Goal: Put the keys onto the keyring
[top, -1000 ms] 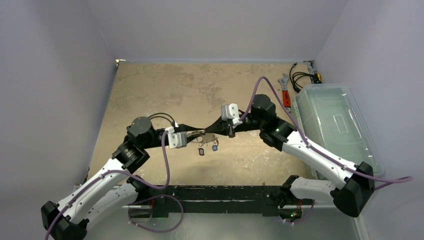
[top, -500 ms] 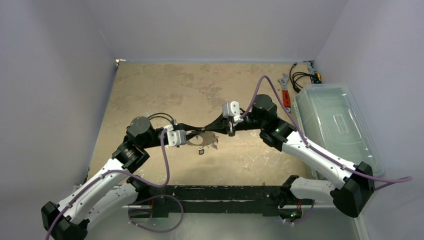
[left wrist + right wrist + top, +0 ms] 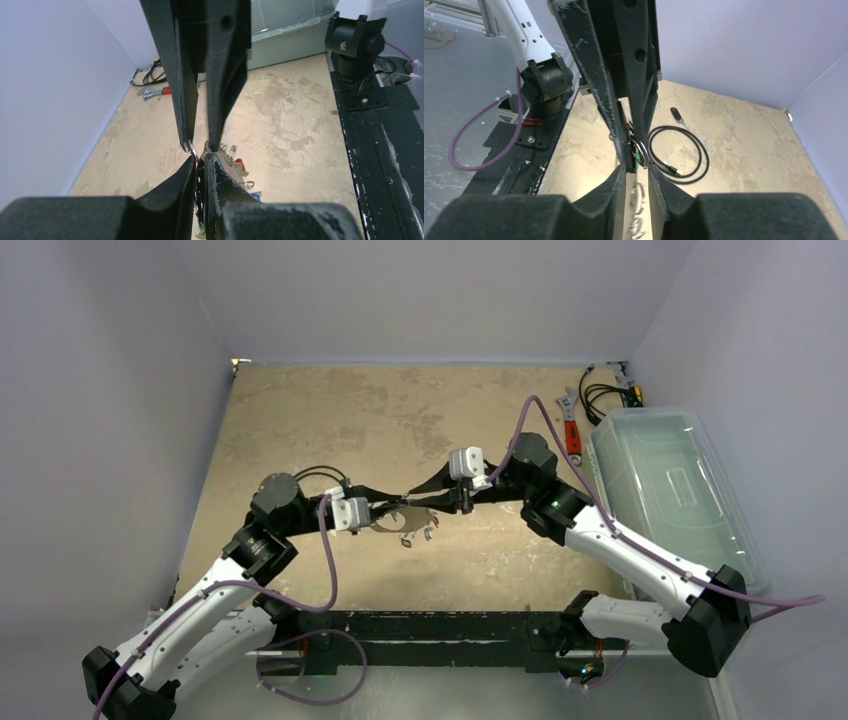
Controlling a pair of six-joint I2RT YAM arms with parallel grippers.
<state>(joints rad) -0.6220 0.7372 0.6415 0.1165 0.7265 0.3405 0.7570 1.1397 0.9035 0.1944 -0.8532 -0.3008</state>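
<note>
Meeting point: the left tool and the right tool are found tip to tip above the middle of the tabletop, each pointed at the other.
Left arm: the fingers of the left tool are set narrow and are clamped on the keyring. A notched rim is seen pinched between them in the left wrist view.
Right arm: the fingers of the right tool are set narrow, with a slim gap left between the tips. Silvery metal is seen at those tips, but whether anything is gripped cannot be told.
Ring position: the keyring is held clear of the tabletop at the junction of the two tools and is seen nearly edge-on.
Cluster: the keys are recorded just below the junction, towards the near edge. Red and blue heads are made out in the left wrist view. These hang from the ring.
Green head: a green-headed key is seen against the keyring, between the left tool's fingers.
Stray item: a black-headed key is laid flat on the tabletop, apart from the ring and just beside the cable loop.
Far right corner: a red-handled wrench is noted beside the clear bin.
</note>
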